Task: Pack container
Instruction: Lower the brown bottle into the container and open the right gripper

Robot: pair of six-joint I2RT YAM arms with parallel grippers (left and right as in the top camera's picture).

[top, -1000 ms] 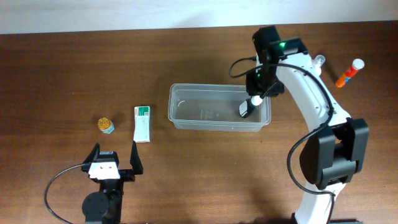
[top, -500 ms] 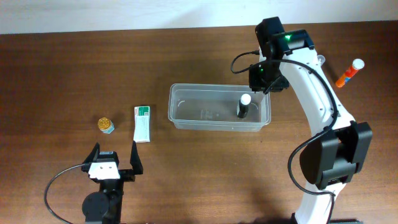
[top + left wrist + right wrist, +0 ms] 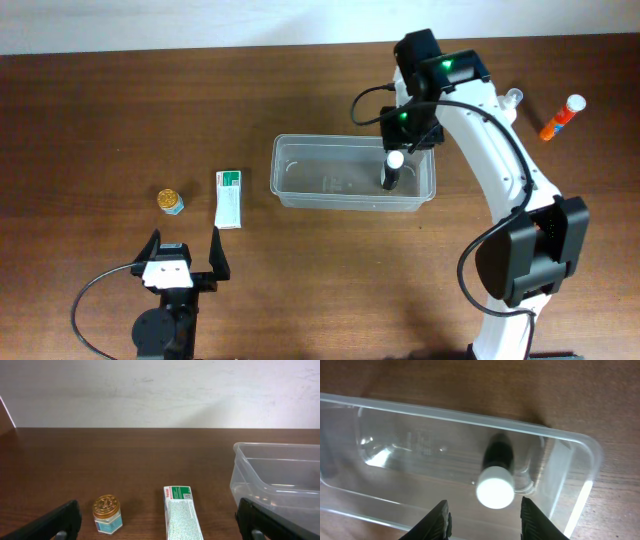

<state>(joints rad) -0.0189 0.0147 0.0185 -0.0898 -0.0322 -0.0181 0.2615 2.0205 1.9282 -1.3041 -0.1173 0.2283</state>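
Container (image 3: 300, 198) sits mid-tabletop (image 3: 120, 100). Dark, white-capped bottle (image 3: 390, 172) stands in its right end. Right gripper (image 3: 484, 521) is above the bottle, jaws apart, empty. Left gripper (image 3: 185, 246) is well apart, jaws wide.

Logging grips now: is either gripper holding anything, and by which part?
Nothing is held. The black bottle stands free in the container, with the right gripper open above it. The left gripper is open, empty.

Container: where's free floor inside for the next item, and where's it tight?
Free: the container floor from its left wall to the bottle, left end and middle bare. Tight: right end, where the bottle stands near the right wall with the right gripper above it. Outside, bare table in front of the container.
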